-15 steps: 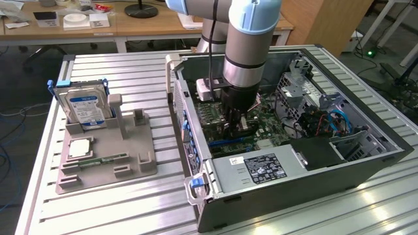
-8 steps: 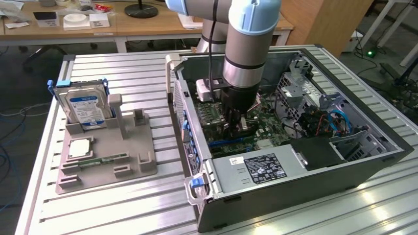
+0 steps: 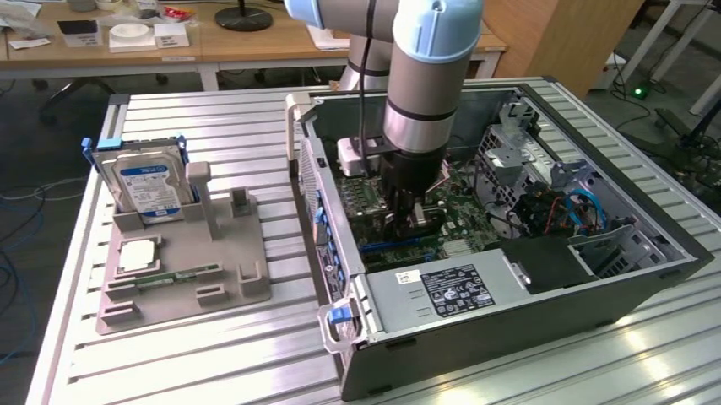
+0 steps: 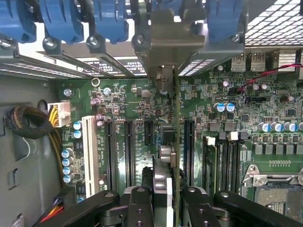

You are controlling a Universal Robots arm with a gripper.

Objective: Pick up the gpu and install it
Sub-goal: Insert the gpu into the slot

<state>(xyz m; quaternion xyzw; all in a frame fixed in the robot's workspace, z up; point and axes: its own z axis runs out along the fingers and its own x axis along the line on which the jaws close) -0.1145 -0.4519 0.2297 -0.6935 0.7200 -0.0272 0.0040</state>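
- We are looking at the gripper point(image 4: 163, 196) down inside the open computer case point(image 3: 529, 325), with the arm point(image 3: 434, 84) standing steeply over the motherboard point(image 4: 118, 99).
- We are reading the gripper as clamped on the gpu point(image 4: 176, 137). In the wrist view its black fingers point(image 4: 139, 203) are sitting one on each face of the card, and the card's thin edge is coming out from between them.
- We are seeing the gpu edge-on, standing on its long edge over the board rather than lying flat. It is lying to no side of the gripper but directly in its grasp.
- We are tracing the card's long axis straight away from the gripper towards the rear wall of the case. There its silver bracket point(image 4: 173, 42) is meeting the row of blue clips point(image 4: 66, 21).
- We are finding that axis parallel to the black expansion slots point(image 4: 129, 151), with visible slots on each side of the card.
- We are judging the relation that matters to be the one between the card's lower edge and whatever slot lies beneath it. The card is hiding that edge, so we cannot tell whether it is hovering, touching or already seated.
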